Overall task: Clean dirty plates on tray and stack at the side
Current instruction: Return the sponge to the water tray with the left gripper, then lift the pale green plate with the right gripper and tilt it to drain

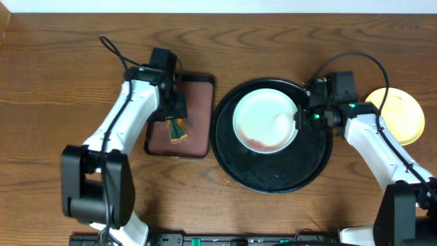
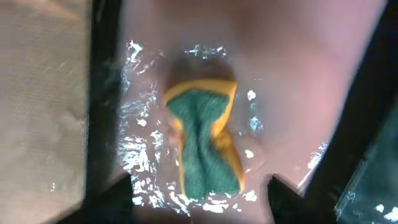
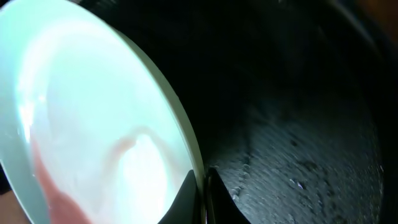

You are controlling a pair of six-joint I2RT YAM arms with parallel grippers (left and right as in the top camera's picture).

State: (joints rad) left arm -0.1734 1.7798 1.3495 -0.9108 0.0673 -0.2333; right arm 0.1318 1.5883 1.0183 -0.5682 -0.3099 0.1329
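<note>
Above glossy tray (image 1: 273, 176), round plate (image 1: 266, 121).

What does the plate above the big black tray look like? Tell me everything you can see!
The plate is small, round and pale mint, smooth and shiny. A reddish-brown smear runs along its inner edge nearest the robot, so it is dirty. It is held above the black tray, toward the far side. The right pincer pinches its right rim. I cannot tell if it is flat or tips up.

Smeared mint plate (image 3: 81, 112), rim between right tool (image 3: 203, 186) fingers, over black tray (image 3: 298, 124)
</note>
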